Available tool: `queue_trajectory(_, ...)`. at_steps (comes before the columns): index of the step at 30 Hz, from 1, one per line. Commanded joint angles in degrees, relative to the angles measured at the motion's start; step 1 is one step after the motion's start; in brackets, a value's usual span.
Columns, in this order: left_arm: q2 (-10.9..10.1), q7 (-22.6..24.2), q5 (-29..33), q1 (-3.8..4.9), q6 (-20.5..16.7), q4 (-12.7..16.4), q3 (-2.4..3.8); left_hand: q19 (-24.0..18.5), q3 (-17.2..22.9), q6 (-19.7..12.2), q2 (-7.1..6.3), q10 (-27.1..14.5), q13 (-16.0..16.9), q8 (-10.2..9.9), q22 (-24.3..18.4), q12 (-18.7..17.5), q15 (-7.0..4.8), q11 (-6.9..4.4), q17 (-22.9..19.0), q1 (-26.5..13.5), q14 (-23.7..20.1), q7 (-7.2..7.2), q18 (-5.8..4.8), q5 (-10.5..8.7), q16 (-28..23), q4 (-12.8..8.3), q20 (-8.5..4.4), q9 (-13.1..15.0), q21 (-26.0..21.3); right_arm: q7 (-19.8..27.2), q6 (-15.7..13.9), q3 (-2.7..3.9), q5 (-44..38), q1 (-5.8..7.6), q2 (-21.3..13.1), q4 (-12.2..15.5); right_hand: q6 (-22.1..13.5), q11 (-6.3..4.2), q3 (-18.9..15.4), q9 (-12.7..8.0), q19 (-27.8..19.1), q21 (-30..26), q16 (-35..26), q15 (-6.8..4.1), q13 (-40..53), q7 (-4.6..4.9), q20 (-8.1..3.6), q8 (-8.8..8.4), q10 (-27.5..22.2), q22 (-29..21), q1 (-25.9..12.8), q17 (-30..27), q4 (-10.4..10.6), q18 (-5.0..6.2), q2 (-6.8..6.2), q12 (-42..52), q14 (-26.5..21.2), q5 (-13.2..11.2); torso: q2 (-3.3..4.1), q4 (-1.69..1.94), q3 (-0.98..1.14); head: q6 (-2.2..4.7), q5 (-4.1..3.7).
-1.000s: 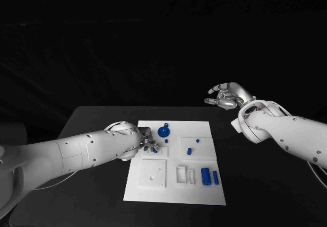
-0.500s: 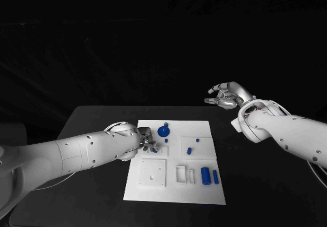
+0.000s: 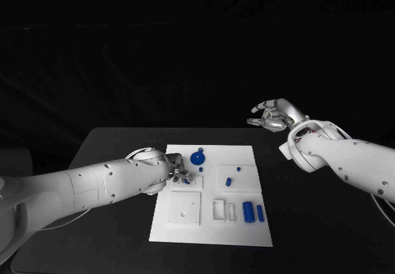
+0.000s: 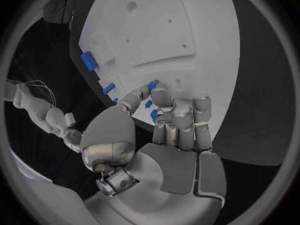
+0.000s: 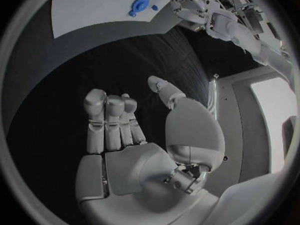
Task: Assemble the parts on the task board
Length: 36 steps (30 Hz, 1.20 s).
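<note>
The white task board [image 3: 247,157] lies in the middle of the black table. My left hand [image 3: 178,173] is low over the board's left side, and its thumb and a finger pinch a small blue peg [image 4: 153,84] against the board by a raised white square [image 3: 196,182]. One more small blue piece lies beyond its fingertips [image 4: 160,93]. A round blue knob [image 3: 197,158] stands just behind that hand. My right hand [image 3: 271,116] hangs high beyond the board's far right corner, fingers [image 5: 107,116] loosely apart and holding nothing.
On the board there are also two small blue pegs [image 3: 229,182], a thick blue cylinder [image 3: 248,212] and a thinner one [image 3: 260,214] near the front right, a white square plate [image 3: 185,208] and a white frame [image 3: 219,210]. Bare black table surrounds the board.
</note>
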Motion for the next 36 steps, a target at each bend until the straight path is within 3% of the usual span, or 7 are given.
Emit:
queue_trajectory(1, 0.31, 1.27, 0.19, -0.32, -0.85, 0.21, -0.14, 0.51, 2.47, 3.99, 0.42, 0.05, 0.03, 0.32, 0.06, 0.22, -1.88, -0.05, -0.10, 1.52, 1.66, -1.36, 0.47, -2.35, -0.41, -0.80, -7.65, -0.08, -0.45, 0.46, 0.66, 0.02, -0.38, -0.03, -0.01, 0.01, 0.35, 0.21, -0.26, -0.09, 0.23, -0.24, -0.38, -0.13, -0.08, 0.30, -0.18, 0.18, -0.42, 0.20, -0.37, -0.02, 0.16, 7.51, 0.18, 0.20, 0.27, 0.38, 0.01, 0.00, 0.02, 0.09, 0.02)
queue_trajectory(3, 0.32, 1.31, 0.36, -0.32, -0.99, 0.13, -0.14, 0.55, 2.26, 3.86, -0.78, 0.02, -0.07, 0.31, 0.10, 0.07, -1.83, -0.01, -0.17, 1.00, 1.63, -1.33, 0.50, -5.57, -0.59, 0.61, -7.66, -0.23, -0.61, 0.47, 0.67, 0.02, -0.38, -0.04, -0.01, 0.03, 0.35, 0.21, -0.26, -0.09, 0.23, -0.24, -0.38, -0.13, -0.08, 0.30, -0.17, 0.18, -0.42, 0.21, -0.38, -0.02, 0.17, 7.51, 0.18, 0.21, 0.27, 0.38, 0.01, 0.00, 0.01, 0.07, 0.00)
queue_trajectory(10, 0.23, 1.18, 0.46, -0.32, -1.35, -0.17, -0.15, 0.53, 2.14, 3.43, -4.19, 0.01, -0.49, 0.26, 0.29, -0.50, -1.80, 0.05, -0.43, -0.51, 1.55, -1.24, 0.65, -13.71, -1.12, 4.97, -7.74, -0.62, -1.02, 0.47, 0.65, 0.02, -0.38, -0.04, -0.02, 0.05, 0.34, 0.21, -0.27, -0.09, 0.23, -0.25, -0.38, -0.13, -0.10, 0.30, -0.17, 0.17, -0.43, 0.21, -0.42, -0.02, 0.20, 7.51, 0.17, 0.21, 0.27, 0.39, 0.00, -0.02, 0.03, 0.15, -0.03)
queue_trajectory(16, 0.08, 0.89, 0.50, -0.32, -1.50, -0.20, -0.15, 0.54, 2.77, 3.20, -6.88, 0.02, -0.65, 0.36, 0.48, -0.74, -1.78, 0.09, -0.49, -0.65, 1.48, -1.22, 0.74, -19.30, -1.29, 8.15, -7.81, -0.74, -1.26, 0.46, 0.62, 0.02, -0.38, -0.04, -0.07, 0.09, 0.33, 0.21, -0.27, -0.10, 0.23, -0.26, -0.39, -0.13, -0.11, 0.30, -0.17, 0.16, -0.44, 0.22, -0.44, -0.02, 0.22, 7.51, 0.16, 0.22, 0.26, 0.41, -0.01, -0.01, 0.03, 0.21, 0.00)
queue_trajectory(20, -0.05, 0.82, 0.50, -0.32, -1.75, -0.15, -0.14, 0.53, 3.13, 3.10, -8.56, 0.04, -0.71, 0.44, 0.60, -0.83, -1.74, 0.12, -0.50, -0.51, 1.43, -1.19, 0.76, -21.11, -1.34, 9.91, -7.82, -0.74, -1.36, 0.47, 0.61, 0.02, -0.38, -0.04, -0.09, 0.10, 0.32, 0.21, -0.28, -0.10, 0.23, -0.27, -0.39, -0.13, -0.13, 0.30, -0.17, 0.16, -0.44, 0.22, -0.46, -0.02, 0.24, 7.51, 0.16, 0.22, 0.26, 0.42, 0.01, -0.02, 0.02, 0.29, 0.02)
queue_trajectory(30, -0.56, 0.17, 0.39, -0.32, -2.83, -0.17, -0.11, 0.52, 2.51, 2.92, -10.79, 0.00, -0.72, 0.52, 0.75, -0.91, -1.69, 0.18, -0.48, -1.27, 1.30, -1.12, 0.76, -21.94, -1.36, 11.88, -7.82, -0.61, -1.37, 0.53, 0.55, 0.02, -0.37, -0.04, -0.14, 0.09, 0.30, 0.22, -0.29, -0.11, 0.23, -0.28, -0.40, -0.13, -0.15, 0.31, -0.16, 0.15, -0.45, 0.23, -0.52, -0.02, 0.28, 7.51, 0.14, 0.23, 0.26, 0.44, 0.01, -0.03, -0.01, 0.32, -0.06)
queue_trajectory(36, -1.37, 0.04, 0.66, -0.31, -3.33, 0.30, -0.06, -0.28, -1.14, 2.70, -11.83, -0.15, -0.61, 0.57, 0.91, -0.89, -1.55, 0.30, -0.29, -5.29, 0.85, -1.09, 0.74, -21.92, -1.16, 14.18, -7.71, -0.32, -1.55, 0.57, 0.51, 0.02, -0.37, -0.04, -0.19, 0.05, 0.29, 0.22, -0.30, -0.11, 0.22, -0.28, -0.40, -0.12, -0.16, 0.31, -0.16, 0.15, -0.46, 0.23, -0.54, -0.02, 0.29, 7.51, 0.13, 0.24, 0.25, 0.46, -0.01, -0.02, -0.01, 0.42, -0.13)
